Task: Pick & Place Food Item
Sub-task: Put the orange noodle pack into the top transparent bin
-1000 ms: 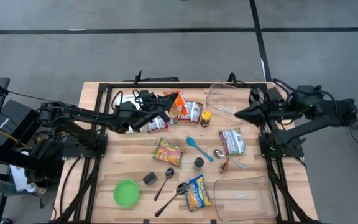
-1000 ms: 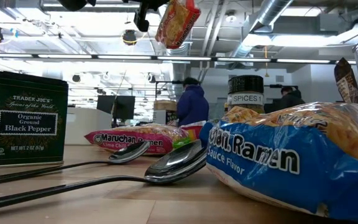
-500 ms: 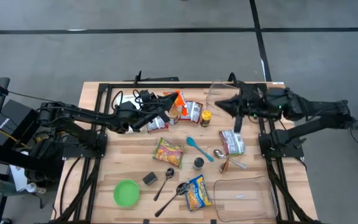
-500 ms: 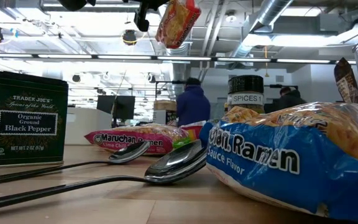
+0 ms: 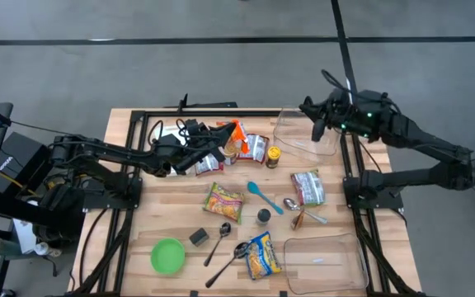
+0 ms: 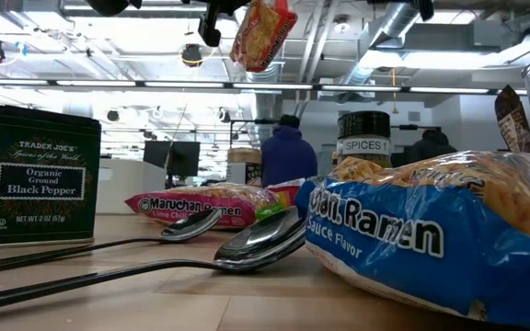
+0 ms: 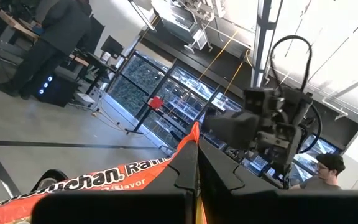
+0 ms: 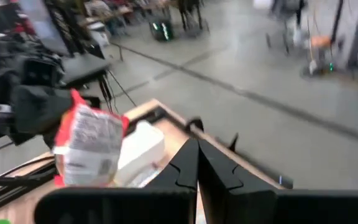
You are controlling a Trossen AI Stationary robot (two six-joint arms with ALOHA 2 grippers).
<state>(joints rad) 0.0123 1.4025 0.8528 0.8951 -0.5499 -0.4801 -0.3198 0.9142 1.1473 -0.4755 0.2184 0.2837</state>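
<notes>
My left gripper (image 5: 221,144) is shut on an orange ramen packet (image 5: 236,132) held above the far middle of the table. In the low view the packet (image 6: 263,32) hangs high over the other goods. In the left wrist view its printed face (image 7: 104,180) lies beside the fingers. My right gripper (image 5: 313,124) is shut and empty above a clear container (image 5: 299,136) at the far right. Its wrist view shows the held packet (image 8: 89,146) farther off. My left gripper pinches the packet by one edge (image 7: 193,134) between its two fingers; an orange tip of the packet sticks out past them. The packet is lifted clear of the table and hangs tilted beside and below the gripper (image 6: 212,20).
On the table lie several ramen packets (image 5: 225,200), spoons (image 5: 221,239), a teal spoon (image 5: 262,194), spice jars (image 5: 273,155), a black pepper tin (image 6: 35,175), a green bowl (image 5: 167,256) and a second clear container (image 5: 324,260) at the near right. People stand in the room behind.
My right gripper has swung toward the table's left over the clear container, then back toward the far edge, turning as it went. My left gripper and the packet have kept still.
</notes>
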